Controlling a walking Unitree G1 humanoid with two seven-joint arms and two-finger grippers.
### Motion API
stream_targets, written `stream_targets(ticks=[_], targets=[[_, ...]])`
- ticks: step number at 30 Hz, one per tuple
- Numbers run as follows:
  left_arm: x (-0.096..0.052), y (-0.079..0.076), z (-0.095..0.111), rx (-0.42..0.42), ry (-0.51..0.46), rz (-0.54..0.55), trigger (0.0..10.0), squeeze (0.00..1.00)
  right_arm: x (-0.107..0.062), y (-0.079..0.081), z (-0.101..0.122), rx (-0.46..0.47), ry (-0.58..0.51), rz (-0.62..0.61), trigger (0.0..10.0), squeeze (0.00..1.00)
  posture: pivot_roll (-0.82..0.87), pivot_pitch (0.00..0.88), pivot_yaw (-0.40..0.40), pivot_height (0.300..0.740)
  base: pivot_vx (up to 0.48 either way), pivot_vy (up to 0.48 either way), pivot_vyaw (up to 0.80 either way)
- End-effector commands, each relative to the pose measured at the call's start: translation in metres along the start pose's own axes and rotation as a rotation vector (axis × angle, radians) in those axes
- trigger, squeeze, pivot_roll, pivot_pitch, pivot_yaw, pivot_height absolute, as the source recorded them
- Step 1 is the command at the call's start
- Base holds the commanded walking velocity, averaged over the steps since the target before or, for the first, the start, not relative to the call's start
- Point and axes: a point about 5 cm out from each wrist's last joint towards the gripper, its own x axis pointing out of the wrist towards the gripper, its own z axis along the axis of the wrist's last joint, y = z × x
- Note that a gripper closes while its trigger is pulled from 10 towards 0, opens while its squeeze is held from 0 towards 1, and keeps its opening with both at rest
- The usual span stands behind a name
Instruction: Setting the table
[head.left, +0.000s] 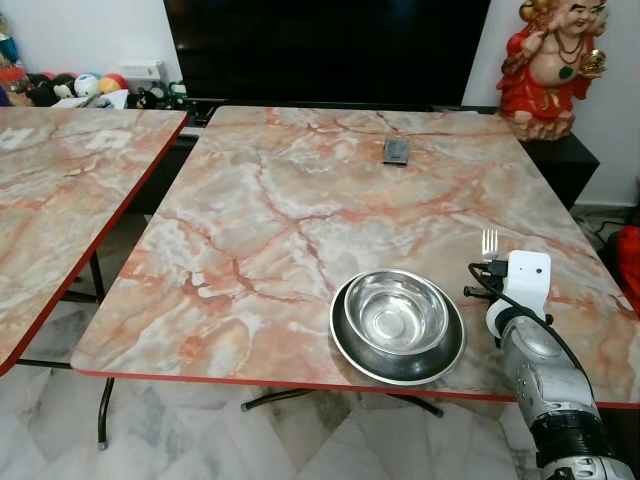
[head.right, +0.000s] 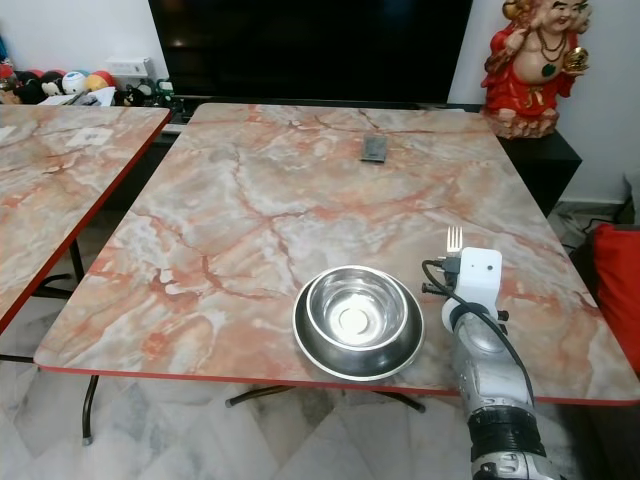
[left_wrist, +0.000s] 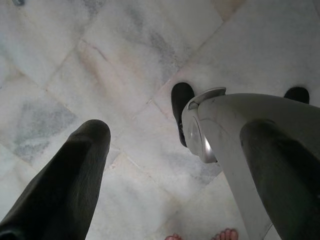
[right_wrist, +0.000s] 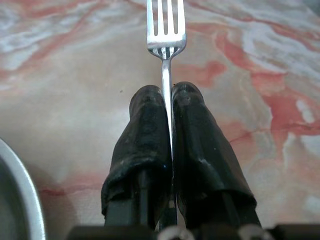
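Silver fork (right_wrist: 166, 30) pinched by handle, tines forward; steel bowl (head.left: 395, 311) nested in plate (head.left: 350, 345).

Marble-patterned tabletop (head.left: 300, 220) with red edging, on dark metal legs over a pale tiled floor (head.left: 180, 440).

A steel bowl (head.left: 396, 311) sits inside a shallow steel plate (head.left: 345, 345) near the front edge, toward the robot's right. A small dark flat object (head.left: 397, 151), too small to identify, lies alone near the far edge, well apart from the dishes. A second tabletop (head.left: 60, 190) of the same pattern stands just beside it on the left, separated by a narrow gap.
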Motion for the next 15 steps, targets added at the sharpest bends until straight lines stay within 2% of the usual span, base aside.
stream_targets(ticks=[1, 11, 15], targets=[[-0.002, 0.001, -0.010, -0.003, 0.038, -0.003, 10.0, 0.00, 0.002, -0.001, 0.006, -0.004, -0.020, -0.004, 10.0, 0.00, -0.01, 0.104, 0.009, 0.740, 0.000, 0.000, 0.00], [-0.002, 0.000, -0.010, -0.002, 0.041, -0.011, 10.0, 0.00, 0.001, 0.005, -0.008, -0.005, 0.027, 0.032, 10.0, 0.00, -0.01, 0.106, 0.009, 0.740, 0.000, 0.000, 0.00], [-0.002, 0.001, -0.011, -0.002, 0.043, -0.013, 10.0, 0.00, -0.001, 0.009, -0.012, -0.036, 0.044, 0.049, 10.0, 0.00, -0.01, 0.109, 0.010, 0.740, 0.000, 0.000, 0.00]])
